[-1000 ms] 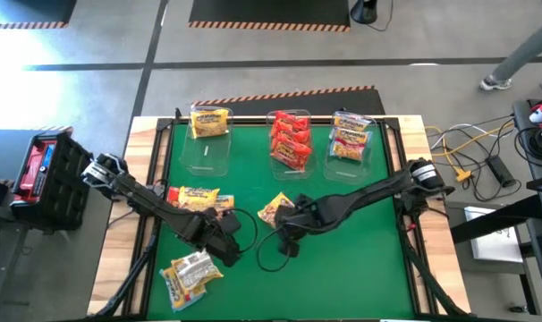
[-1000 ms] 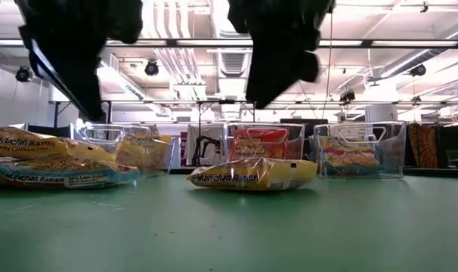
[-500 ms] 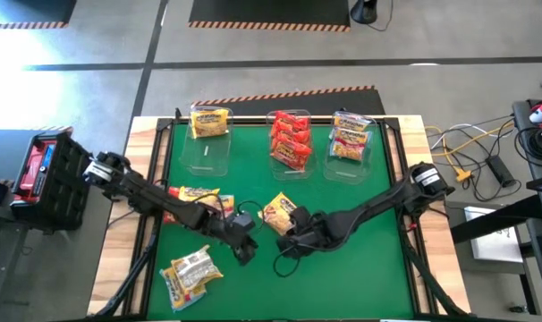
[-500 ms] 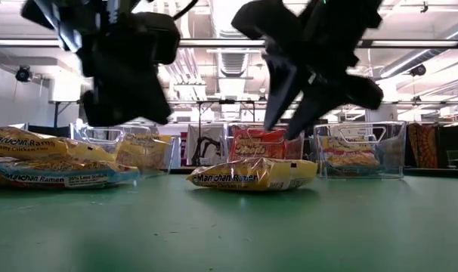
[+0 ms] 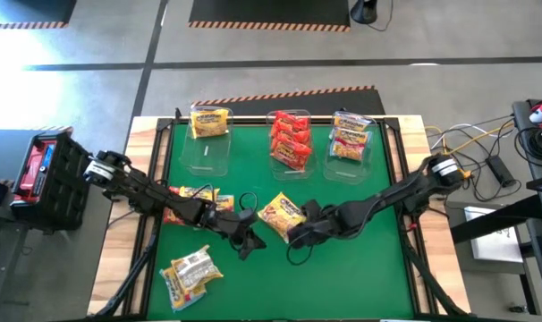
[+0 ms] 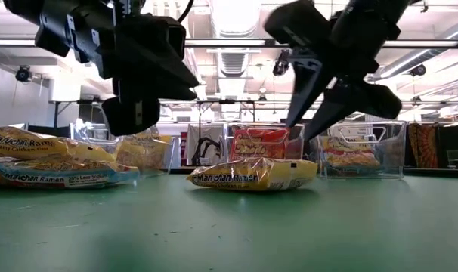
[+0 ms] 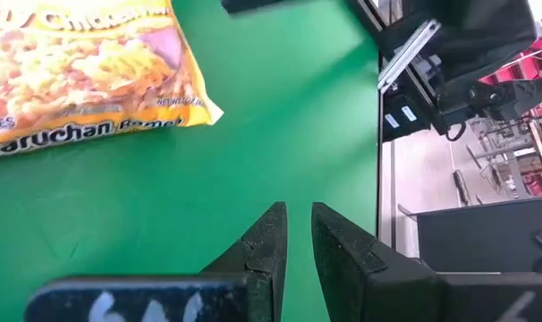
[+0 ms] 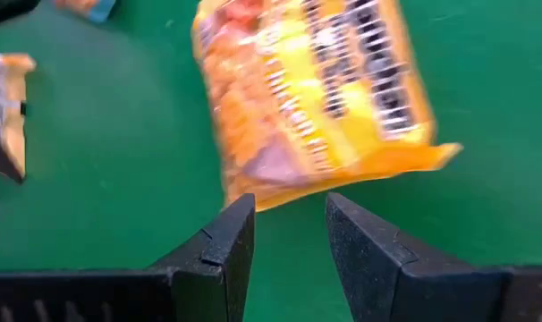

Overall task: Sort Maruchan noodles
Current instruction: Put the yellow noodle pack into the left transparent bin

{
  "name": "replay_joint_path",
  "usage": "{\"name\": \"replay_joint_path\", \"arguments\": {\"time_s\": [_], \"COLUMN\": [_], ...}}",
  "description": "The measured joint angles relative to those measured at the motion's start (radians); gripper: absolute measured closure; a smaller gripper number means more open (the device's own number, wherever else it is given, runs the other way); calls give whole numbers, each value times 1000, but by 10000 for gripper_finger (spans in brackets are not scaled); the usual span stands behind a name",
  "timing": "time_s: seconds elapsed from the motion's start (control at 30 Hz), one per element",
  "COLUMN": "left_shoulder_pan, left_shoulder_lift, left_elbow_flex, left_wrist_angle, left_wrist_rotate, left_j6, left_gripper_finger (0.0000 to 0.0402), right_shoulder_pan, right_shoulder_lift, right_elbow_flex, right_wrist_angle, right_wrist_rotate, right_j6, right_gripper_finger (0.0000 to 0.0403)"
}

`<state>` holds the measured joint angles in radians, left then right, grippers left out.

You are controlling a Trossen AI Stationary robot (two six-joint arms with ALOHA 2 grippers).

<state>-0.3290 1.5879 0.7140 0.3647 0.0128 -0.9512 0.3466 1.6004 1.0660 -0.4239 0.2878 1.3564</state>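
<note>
My hands are hovering by a noodle packet.
My right hand (image 8: 289,237) is hanging a little open over the yellow packet (image 5: 280,213) lying mid-desk (image 5: 360,268); my left hand (image 7: 298,237) is clenched, empty.

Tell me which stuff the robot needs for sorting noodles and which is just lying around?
For the job:
yellow crinkly plastic noodle packet mid-table
pale multicoloured packet near the front
three clear plastic bins holding packets

Just lying about:
red-and-black crate left of the table
tangled cables on the right
</note>
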Motion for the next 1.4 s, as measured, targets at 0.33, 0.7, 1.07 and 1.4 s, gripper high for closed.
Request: {"name": "replay_joint_path", "arguments": {"time_s": [0.33, 0.7, 1.07, 1.4], "left_shoulder_pan": [29, 153, 216, 360], "left_shoulder_lift": [-1, -1, -1, 0], "left_elbow_flex": [10, 10, 10, -4], "left_wrist_angle": [-8, 12, -9, -24], "left_wrist_rotate": [1, 83, 18, 232], "left_j6": [-10, -76, -142, -84], "left_gripper_finger": [364, 364, 364, 364], "right_shoulder_pan": [-20, -72, -154, -229], "right_shoulder_lift": [-160, -173, -171, -171], "right_elbow_flex": [-246, -310, -335, -431], "right_wrist_angle": [392, 429, 438, 656], "right_wrist_rotate": [-20, -26, -156, -248], "right_j6": [59, 13, -74, 24], "right_gripper_finger": [273, 273, 273, 273]}}
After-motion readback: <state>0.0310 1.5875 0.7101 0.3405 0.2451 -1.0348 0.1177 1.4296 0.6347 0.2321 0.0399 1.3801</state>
